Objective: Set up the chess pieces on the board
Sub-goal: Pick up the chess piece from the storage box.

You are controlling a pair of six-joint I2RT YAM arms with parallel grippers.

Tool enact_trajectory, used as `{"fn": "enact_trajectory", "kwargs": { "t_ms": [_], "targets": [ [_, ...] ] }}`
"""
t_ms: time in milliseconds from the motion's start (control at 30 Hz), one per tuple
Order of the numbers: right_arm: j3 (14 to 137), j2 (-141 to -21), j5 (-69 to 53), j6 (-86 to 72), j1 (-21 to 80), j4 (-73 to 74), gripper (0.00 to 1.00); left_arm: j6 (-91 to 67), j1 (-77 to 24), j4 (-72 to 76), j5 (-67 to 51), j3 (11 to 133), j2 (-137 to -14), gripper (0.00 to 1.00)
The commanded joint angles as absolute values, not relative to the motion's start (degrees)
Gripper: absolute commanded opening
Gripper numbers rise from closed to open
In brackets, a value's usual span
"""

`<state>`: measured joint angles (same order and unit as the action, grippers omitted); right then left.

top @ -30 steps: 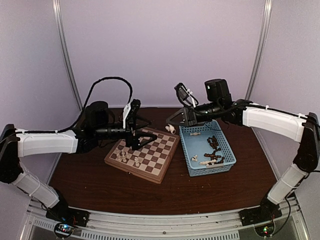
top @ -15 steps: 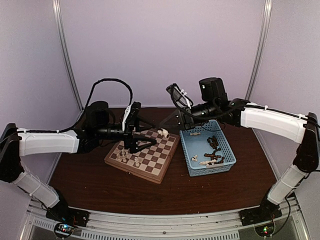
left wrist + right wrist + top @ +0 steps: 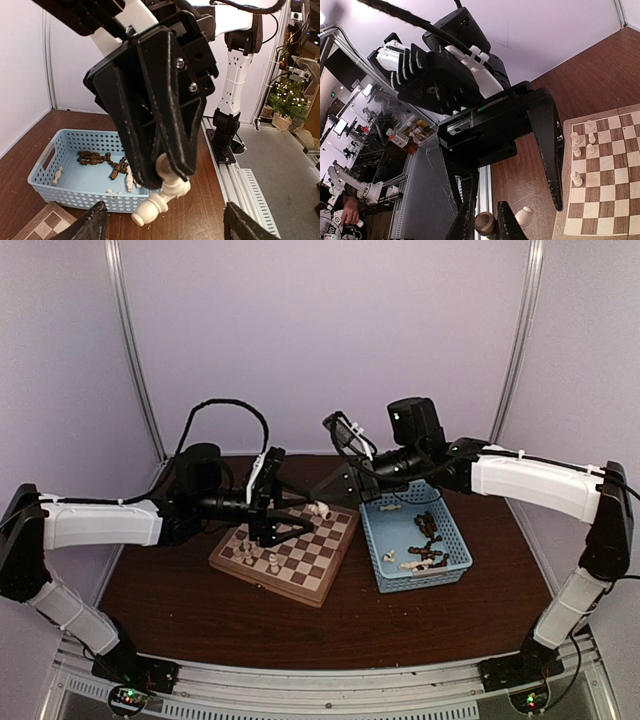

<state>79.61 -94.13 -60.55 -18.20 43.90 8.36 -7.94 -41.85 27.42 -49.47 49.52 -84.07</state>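
The board (image 3: 268,576) lies left of centre with several cream-white chess pieces (image 3: 247,553) standing near its left side. My right gripper (image 3: 322,502) hangs over the board's far right corner, shut on a tilted cream-white piece (image 3: 321,509). The left wrist view shows that piece (image 3: 165,195) pinched between the black fingers (image 3: 185,150). My left gripper (image 3: 290,523) is open and empty, its jaws spread just left of the held piece. The right wrist view shows my right gripper (image 3: 486,222) closed on the piece's brown base (image 3: 485,222).
A light-blue basket (image 3: 378,550) right of the board holds dark brown pieces (image 3: 428,528) and a few cream ones (image 3: 412,564); it also shows in the left wrist view (image 3: 45,185). The board (image 3: 605,200) with standing cream pieces (image 3: 576,148) shows in the right wrist view.
My right gripper has carried the cream piece slightly left over the board's far corner. My left gripper has barely moved, jaws open.
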Motion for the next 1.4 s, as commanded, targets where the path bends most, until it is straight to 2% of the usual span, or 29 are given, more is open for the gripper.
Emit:
{"fn": "enact_trajectory", "kwargs": {
  "t_ms": [0, 200, 700, 900, 1200, 1300, 1367],
  "targets": [
    [81.8, -94.9, -61.3, -17.6, 44.6, 8.0, 0.1, -7.8, -42.1, 30.9, -51.4, 51.3, -85.1, 0.79],
    [82.0, -94.7, -60.7, -16.8, 44.6, 9.1, 0.1, -7.8, -42.1, 31.0, -51.6, 51.8, -85.9, 0.74],
    [82.0, -94.1, -58.7, -14.6, 44.7, 11.5, 0.1, -6.1, -42.1, 29.7, -52.5, 51.8, -86.2, 0.39],
    [82.1, -93.9, -58.2, -14.0, 44.6, 11.9, 0.1, -5.6, -42.1, 29.3, -52.2, 51.4, -86.2, 0.31],
    [82.2, -93.5, -57.9, -13.8, 44.6, 11.9, 0.1, -4.8, -42.1, 28.0, -51.6, 51.5, -86.2, 0.3],
    [82.2, -93.3, -58.0, -13.9, 44.6, 11.9, 0.1, -4.7, -42.1, 27.7, -51.7, 51.4, -86.3, 0.4],
    [82.1, -93.2, -58.0, -13.9, 44.6, 11.9, 0.1, -4.8, -42.1, 27.7, -51.8, 51.4, -86.3, 0.41]
  ]
}}
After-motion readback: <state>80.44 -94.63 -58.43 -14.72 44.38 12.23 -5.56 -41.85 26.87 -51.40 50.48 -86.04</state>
